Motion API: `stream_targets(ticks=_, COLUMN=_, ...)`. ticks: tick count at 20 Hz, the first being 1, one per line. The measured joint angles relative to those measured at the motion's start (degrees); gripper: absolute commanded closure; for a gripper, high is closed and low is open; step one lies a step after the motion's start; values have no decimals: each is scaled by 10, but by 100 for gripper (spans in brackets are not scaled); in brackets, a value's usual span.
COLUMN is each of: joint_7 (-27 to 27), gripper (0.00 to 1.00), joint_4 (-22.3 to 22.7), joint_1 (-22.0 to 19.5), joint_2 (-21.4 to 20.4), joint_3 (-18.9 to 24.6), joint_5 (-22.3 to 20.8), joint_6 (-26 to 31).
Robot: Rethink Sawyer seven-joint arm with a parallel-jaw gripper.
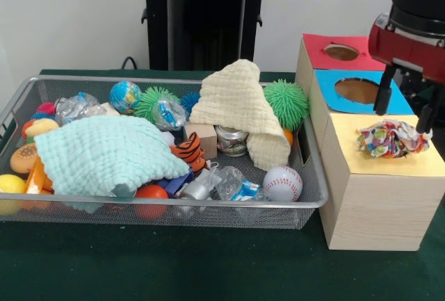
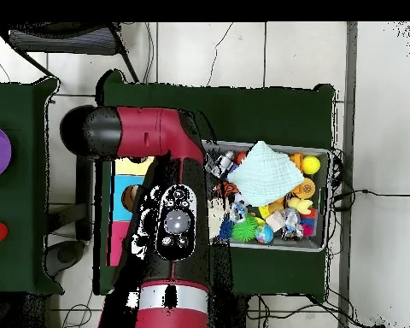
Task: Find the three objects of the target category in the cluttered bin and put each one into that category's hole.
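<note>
No writing legible on the bin (image 1: 316, 200) or polka-dot cloth (image 1: 391, 139)

One wire mesh bin (image 1: 316, 200) on the bench (image 1: 208, 266). Beside the bin, to its right in the front view: three wood boxes, one yellow-topped (image 1: 389, 169), one blue-topped (image 1: 327, 82), one red-topped (image 1: 316, 47). One polka-dot fabric piece (image 1: 391, 138), bunched on the yellow top. Inside the bin: two waffle cloths, one mint-green (image 1: 104, 153), one cream (image 1: 240, 103). Two green spiky balls, (image 1: 286, 103) and (image 1: 149, 99). One baseball (image 1: 282, 183). One globe ball (image 1: 125, 96). One small wood block (image 1: 203, 137). One tiger-striped toy (image 1: 188, 151). Remaining small toys in the bin partly hidden; count cannot be told.
</note>
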Motion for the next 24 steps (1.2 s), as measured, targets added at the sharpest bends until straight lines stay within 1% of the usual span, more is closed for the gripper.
stream_targets(ticks=6, joint_7=0, gripper=0, joint_4=0, joint_1=0, joint_2=-14, joint_3=-1, joint_5=8, joint_6=0)
stream_targets(ticks=7, joint_7=0, gripper=100, joint_4=0, joint_1=0, joint_2=-15, joint_3=-2, joint_5=8, joint_6=0)
stream_targets(ticks=11, joint_7=0, gripper=100, joint_4=0, joint_1=0, joint_2=-14, joint_3=-5, joint_5=7, joint_6=1)
stream_targets(ticks=16, joint_7=0, gripper=100, joint_4=0, joint_1=3, joint_2=-11, joint_3=-21, joint_5=6, joint_6=16)
stream_targets(ticks=24, joint_7=0, gripper=100, joint_4=8, joint_1=3, joint_2=-4, joint_3=-31, joint_5=6, joint_6=17)
